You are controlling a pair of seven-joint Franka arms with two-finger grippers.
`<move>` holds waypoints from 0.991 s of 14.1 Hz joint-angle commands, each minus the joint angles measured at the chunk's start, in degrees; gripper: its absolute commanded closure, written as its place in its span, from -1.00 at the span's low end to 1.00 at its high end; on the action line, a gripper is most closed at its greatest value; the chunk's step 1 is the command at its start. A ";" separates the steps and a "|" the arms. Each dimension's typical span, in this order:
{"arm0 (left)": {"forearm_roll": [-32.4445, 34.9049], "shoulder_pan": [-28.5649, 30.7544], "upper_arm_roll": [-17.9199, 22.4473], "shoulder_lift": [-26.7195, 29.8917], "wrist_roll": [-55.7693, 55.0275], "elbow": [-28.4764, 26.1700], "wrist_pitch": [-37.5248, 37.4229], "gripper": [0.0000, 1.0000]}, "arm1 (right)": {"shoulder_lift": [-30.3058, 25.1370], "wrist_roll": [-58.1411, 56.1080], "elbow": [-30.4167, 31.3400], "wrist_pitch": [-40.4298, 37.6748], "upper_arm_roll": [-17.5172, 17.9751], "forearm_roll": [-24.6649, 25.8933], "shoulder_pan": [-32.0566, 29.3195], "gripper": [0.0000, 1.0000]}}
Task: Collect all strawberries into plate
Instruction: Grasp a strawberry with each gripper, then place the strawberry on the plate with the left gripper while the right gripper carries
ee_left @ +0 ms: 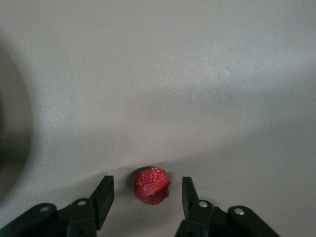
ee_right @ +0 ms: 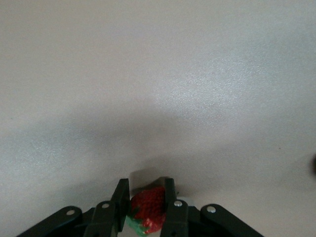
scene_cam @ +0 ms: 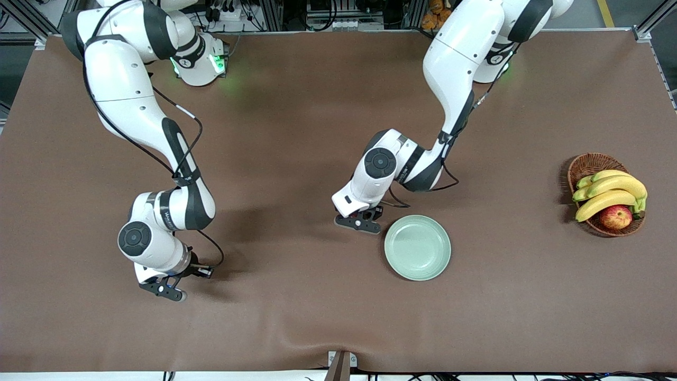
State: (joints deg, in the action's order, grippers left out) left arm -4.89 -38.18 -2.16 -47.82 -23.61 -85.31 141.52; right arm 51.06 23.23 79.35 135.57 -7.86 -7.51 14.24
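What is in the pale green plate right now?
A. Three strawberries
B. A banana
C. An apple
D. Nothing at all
D: the plate shows only its bare surface, while one strawberry sits pinched in the right gripper and another strawberry lies on the table between the open fingers of the left gripper.

Plate [scene_cam: 417, 247]: round, shallow, pale mint-green, glossy; laid flat on the table, nothing seen in it.
Strawberry [ee_left: 151, 185]: small, red, seeded; laid on the table.
Second strawberry [ee_right: 148, 205]: red, green cap visible; pinched between two black fingers.
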 commanded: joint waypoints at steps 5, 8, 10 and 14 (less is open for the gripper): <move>1.11 -0.58 0.58 -1.14 -0.21 1.20 0.95 0.54 | -5.26 -0.64 0.63 -7.67 1.18 -0.75 -0.18 1.00; 1.11 -0.66 0.58 -0.61 -0.74 1.29 0.87 0.60 | -7.81 -0.64 0.54 -11.10 1.79 -0.75 -0.18 1.00; 1.11 0.04 0.58 0.79 -0.65 1.20 -0.36 0.60 | -9.74 -0.56 0.63 -13.21 2.15 -1.71 0.00 1.00; 1.20 3.19 0.75 4.57 0.49 1.03 -6.15 0.59 | -15.02 -0.38 0.63 -18.22 2.85 -3.65 0.44 1.00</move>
State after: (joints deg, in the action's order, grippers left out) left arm -4.86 -36.99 -1.45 -46.47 -23.61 -83.51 138.94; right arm 39.82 23.23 78.53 119.90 -5.49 -9.69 14.71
